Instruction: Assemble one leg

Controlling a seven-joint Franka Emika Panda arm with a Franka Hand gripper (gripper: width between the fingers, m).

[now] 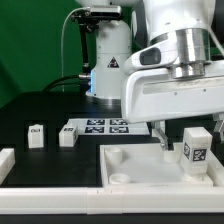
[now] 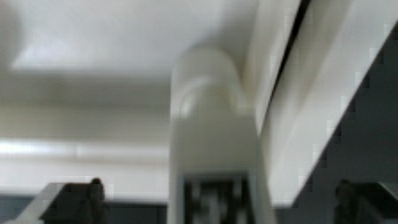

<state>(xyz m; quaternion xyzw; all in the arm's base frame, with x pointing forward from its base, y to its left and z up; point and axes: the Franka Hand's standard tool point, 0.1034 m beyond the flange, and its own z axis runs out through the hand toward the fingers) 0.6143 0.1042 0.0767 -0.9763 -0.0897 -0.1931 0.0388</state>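
Note:
My gripper (image 1: 188, 138) hangs over the near right corner of the large white square panel (image 1: 150, 165). A leg (image 1: 195, 148), a small white block with a black-and-white tag, stands upright there between my fingers. In the wrist view the leg (image 2: 214, 120) is a blurred white column midway between my gripper's (image 2: 217, 200) dark fingertips (image 2: 75, 200), with a gap on each side. The jaws are open and do not touch it. Two more legs (image 1: 36, 136) (image 1: 68, 135) stand on the black table at the exterior view's left.
The marker board (image 1: 103, 126) lies behind the panel, near the robot base (image 1: 108, 70). Another white part (image 1: 5, 160) shows at the exterior view's left edge. A round socket (image 1: 121, 178) sits in the panel's near corner. The panel's edge (image 2: 285, 110) borders dark table.

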